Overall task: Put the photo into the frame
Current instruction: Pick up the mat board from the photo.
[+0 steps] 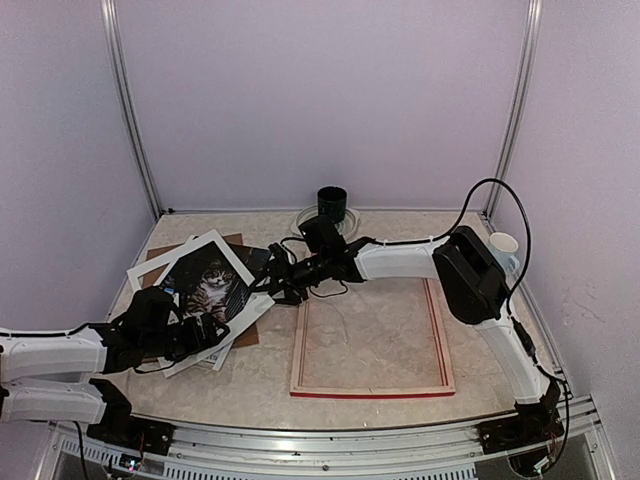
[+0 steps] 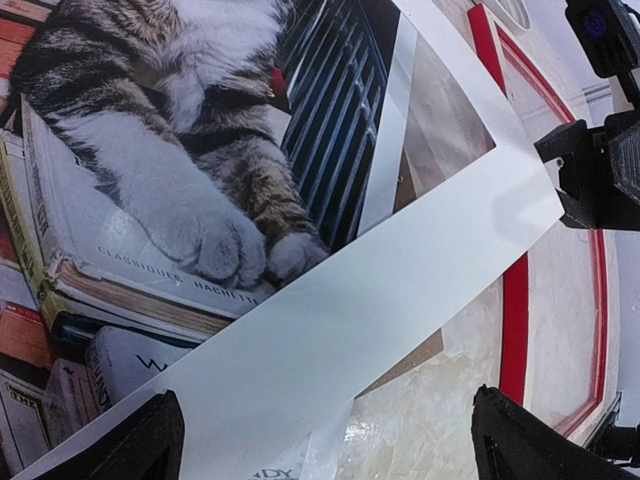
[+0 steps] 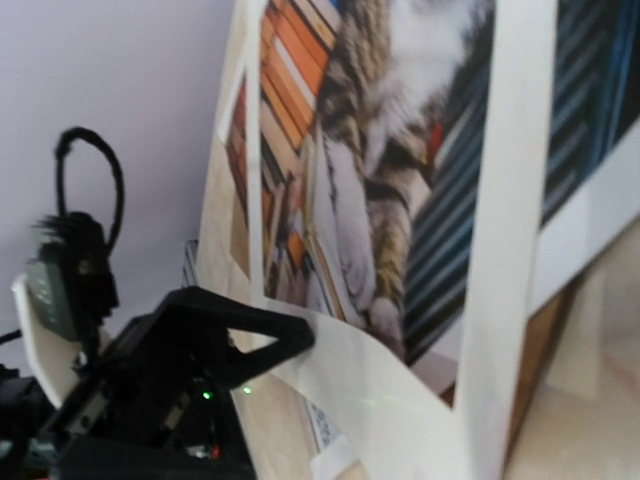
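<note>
Left gripper hangs spread wide, its two fingers far apart on either side of a strip of the white mat, clasping nothing. It sits to the left of the frame, over the near end of a loose stack of sheets. Right gripper reaches past the frame's far left corner to the side of that stack nearest the frame. Its dark jaws stand at the mat's corner, but I cannot tell whether they pinch it.

The frame lies flat on the table, pale wood back up, red showing along its near edge, bare tabletop visible through its opening. The photo lies left of the frame, outside it, face up with the cat and books showing through the skewed mat's window. A brown backing board pokes out beneath the stack, close to the frame's left rail. Beyond the frame's far edge stands a dark green cup. A white cup stands off its far right corner.
</note>
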Robot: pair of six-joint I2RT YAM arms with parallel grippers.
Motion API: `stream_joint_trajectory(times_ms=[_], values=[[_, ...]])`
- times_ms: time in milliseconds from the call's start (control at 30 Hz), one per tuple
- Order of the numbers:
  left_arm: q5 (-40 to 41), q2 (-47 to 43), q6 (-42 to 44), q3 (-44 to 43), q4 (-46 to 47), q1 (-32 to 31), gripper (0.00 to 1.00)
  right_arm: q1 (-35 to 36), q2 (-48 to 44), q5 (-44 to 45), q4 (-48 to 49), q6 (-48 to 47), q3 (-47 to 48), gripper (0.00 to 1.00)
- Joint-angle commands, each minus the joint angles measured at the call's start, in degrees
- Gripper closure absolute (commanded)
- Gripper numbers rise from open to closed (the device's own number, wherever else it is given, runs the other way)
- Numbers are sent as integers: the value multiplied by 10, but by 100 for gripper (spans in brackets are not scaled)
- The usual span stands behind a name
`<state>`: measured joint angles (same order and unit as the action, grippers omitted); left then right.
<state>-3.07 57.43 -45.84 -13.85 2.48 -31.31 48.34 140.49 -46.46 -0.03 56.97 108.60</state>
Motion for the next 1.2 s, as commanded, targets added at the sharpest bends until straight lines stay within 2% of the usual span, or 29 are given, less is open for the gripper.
stream_joint_trajectory(times_ms=[0, 100, 233, 367, 567, 733, 1000, 1167], values=[[-6, -6, 1, 5, -16, -4, 1, 10, 17, 3, -43, -20, 11, 40], [-6, -8, 1, 7, -16, -4, 1, 13, 19, 1, -45, -18, 7, 42], [-6, -9, -2, 11, -11, -5, 1, 14, 20, 0, -41, -13, 3, 48], [-7, -11, -3, 14, -10, -7, 1, 14, 24, -5, -39, -8, 4, 66], [-3, -28, 1, 8, -23, -7, 1, 14, 19, -6, -43, -12, 2, 83], [17, -65, 18, -38, -92, -7, 1, 14, 2, 11, -58, -26, 1, 98], [29, -139, 30, -120, -176, -8, 1, 14, -46, 40, -74, -41, -18, 100], [56, -174, 38, -148, -210, -9, 1, 14, -118, 71, -63, -52, -95, 100]])
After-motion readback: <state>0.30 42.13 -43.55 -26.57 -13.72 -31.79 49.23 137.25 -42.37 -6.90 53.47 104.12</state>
